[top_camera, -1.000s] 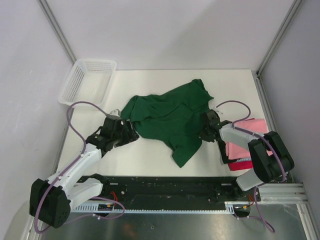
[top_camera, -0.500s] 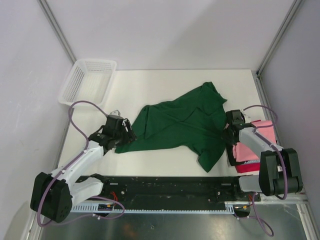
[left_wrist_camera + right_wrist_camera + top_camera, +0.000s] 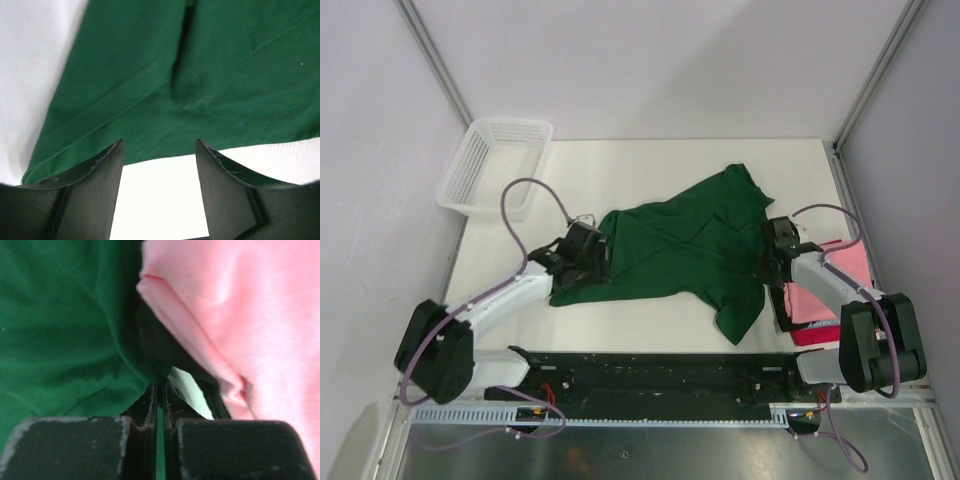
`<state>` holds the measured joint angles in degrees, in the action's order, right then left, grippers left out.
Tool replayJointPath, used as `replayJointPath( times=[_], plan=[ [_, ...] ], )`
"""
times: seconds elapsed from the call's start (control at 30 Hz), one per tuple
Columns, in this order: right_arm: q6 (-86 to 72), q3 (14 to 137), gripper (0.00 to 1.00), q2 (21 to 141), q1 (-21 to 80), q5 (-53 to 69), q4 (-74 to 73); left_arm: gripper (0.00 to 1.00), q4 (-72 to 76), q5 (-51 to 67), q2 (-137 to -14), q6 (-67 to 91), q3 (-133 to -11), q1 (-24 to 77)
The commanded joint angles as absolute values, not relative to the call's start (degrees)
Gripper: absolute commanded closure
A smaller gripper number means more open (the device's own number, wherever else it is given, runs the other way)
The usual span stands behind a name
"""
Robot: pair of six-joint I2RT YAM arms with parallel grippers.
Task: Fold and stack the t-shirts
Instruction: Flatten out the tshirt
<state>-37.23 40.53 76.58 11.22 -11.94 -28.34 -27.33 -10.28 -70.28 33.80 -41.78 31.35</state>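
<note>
Left claw sits at the left end of the dark green t-shirt. Its two fingers are spread apart and hold nothing. In its wrist view the tips stand at the shirt's near hem, with white tabletop showing in the gap. Right claw is at the shirt's right edge, closed tight on a fold of green cloth.

Nearest, in front of the shirt, a black rail carries both arm bases. The shirt lies rumpled across the middle of the tabletop, with one flap trailing toward the near edge on its right side. Just right of the shirt, touching it, lies a folded pink t-shirt, with the edge of a red t-shirt showing at its near side. Well apart, to the far left of the shirt, a white mesh basket sits at the tabletop's edge. Beyond the shirt are pale grey walls and slanting metal posts.

Half a second ago the left claw was nearer and farther left; it has moved in to the shirt's left end, and its cable arches higher. A second ago the shirt lay farther left and more bunched.
</note>
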Motion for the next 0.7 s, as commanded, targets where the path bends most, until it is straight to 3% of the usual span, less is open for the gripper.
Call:
replayJointPath(
  times=[0.0,0.57,0.67],
  plan=[
    [-37.1,43.9,1.0,77.6,13.2,-11.8,-28.1,0.36,-26.3,-13.9,-77.4,31.2,-47.7,35.0],
    [-38.3,44.9,1.0,78.5,17.2,-11.3,-27.4,0.37,-25.9,-13.9,-96.4,30.0,-60.7,37.0],
    [-38.1,45.0,1.0,78.2,17.3,-11.5,-27.8,0.42,-25.9,-14.6,-97.7,30.4,-62.0,37.0]
  ],
)
